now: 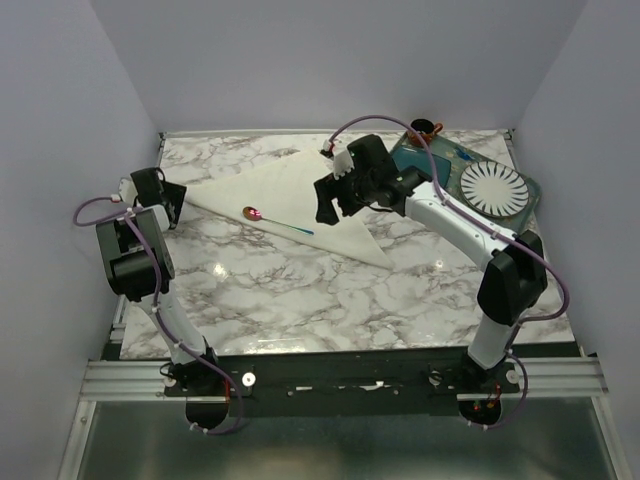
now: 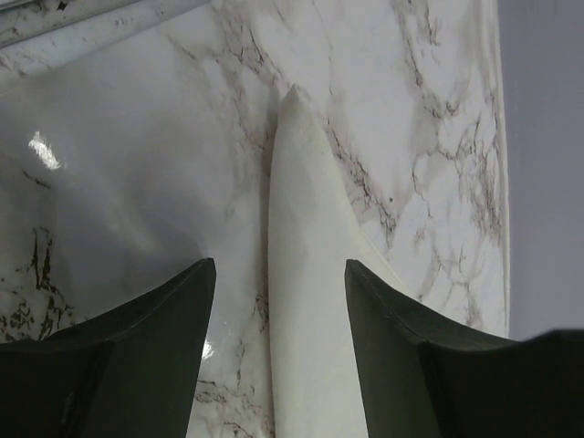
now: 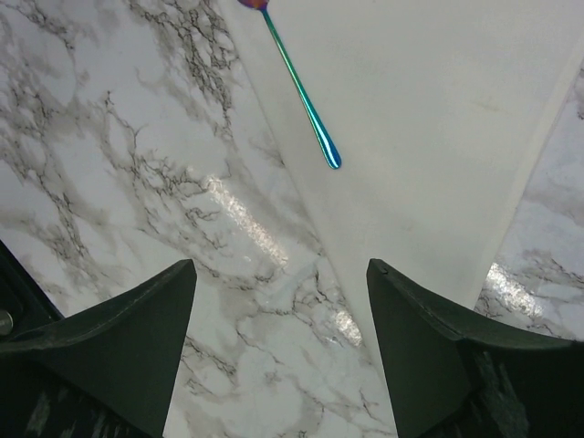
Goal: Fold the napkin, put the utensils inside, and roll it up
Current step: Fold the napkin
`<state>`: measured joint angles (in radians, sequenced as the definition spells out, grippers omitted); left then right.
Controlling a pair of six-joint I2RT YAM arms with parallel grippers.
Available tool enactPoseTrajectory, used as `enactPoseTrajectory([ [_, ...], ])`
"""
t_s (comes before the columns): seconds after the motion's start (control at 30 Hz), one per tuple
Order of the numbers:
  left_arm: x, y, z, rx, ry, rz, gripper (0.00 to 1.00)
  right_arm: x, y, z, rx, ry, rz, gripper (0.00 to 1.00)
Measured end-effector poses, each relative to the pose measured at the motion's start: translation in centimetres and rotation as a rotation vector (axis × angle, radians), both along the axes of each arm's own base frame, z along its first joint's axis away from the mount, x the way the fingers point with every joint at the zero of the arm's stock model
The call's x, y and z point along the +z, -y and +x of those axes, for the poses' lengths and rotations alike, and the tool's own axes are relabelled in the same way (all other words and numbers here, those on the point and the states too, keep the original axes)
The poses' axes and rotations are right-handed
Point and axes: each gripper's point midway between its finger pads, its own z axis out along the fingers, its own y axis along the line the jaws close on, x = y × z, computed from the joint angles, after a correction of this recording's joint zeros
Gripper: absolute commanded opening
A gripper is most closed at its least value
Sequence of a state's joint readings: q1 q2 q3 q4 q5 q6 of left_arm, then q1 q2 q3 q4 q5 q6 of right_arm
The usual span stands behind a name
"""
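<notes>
The cream napkin lies folded into a long triangle across the back of the marble table. On it rests the spoon, its coppery bowl to the left and its teal handle pointing right. My left gripper hovers open at the napkin's left tip. In the left wrist view that tip of the napkin runs between the fingers of the left gripper, which stand apart from it. My right gripper hangs open over the napkin's right part. In the right wrist view the right gripper straddles the edge of the napkin, below the spoon.
A white ribbed plate sits on a teal tray at the back right, with a small brown cup behind it. Grey walls close in the table's left, back and right sides.
</notes>
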<state>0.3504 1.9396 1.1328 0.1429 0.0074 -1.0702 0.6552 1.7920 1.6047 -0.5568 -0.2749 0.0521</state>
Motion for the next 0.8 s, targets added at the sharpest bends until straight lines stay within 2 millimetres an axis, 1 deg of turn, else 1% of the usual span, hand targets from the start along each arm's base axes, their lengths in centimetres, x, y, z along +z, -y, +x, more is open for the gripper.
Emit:
enactPoseTrajectory([
  [0.1, 0.3, -0.9, 1.0, 0.016, 0.025, 0.001, 0.63, 0.7, 0.2, -0.2, 0.001, 0.018, 0.019, 0.84],
  [0.23, 0.7, -2.2, 2.4, 0.033, 0.06, 0.009, 0.62, 1.7, 0.4, -0.2, 0.001, 0.041, 0.041, 0.86],
  [0.33, 0.6, -2.5, 2.9, 0.035, 0.07, 0.002, 0.61, 2.1, 0.2, -0.2, 0.01, 0.048, 0.057, 0.87],
  [0.43, 0.1, -2.4, 2.9, 0.036, 0.066, -0.007, 0.6, 2.2, 0.1, -0.2, 0.015, 0.048, 0.062, 0.88],
  [0.53, -0.1, -2.3, 3.0, 0.034, 0.067, -0.014, 0.57, 2.3, 0.0, -0.2, 0.017, 0.051, 0.066, 0.88],
  [0.63, -0.2, -2.3, 3.0, 0.033, 0.066, -0.017, 0.49, 2.5, 0.0, -0.3, 0.017, 0.055, 0.07, 0.88],
  [0.67, -0.3, -2.3, 3.0, 0.033, 0.066, -0.017, 0.45, 2.6, 0.1, -0.3, 0.017, 0.056, 0.071, 0.88],
  [0.73, -0.5, -2.3, 3.1, 0.033, 0.066, -0.018, 0.42, 2.8, 0.0, -0.2, 0.017, 0.061, 0.074, 0.88],
  [0.8, -1.1, -2.3, 3.1, 0.03, 0.06, -0.023, 0.36, 2.8, 0.0, -0.2, 0.017, 0.062, 0.074, 0.89],
])
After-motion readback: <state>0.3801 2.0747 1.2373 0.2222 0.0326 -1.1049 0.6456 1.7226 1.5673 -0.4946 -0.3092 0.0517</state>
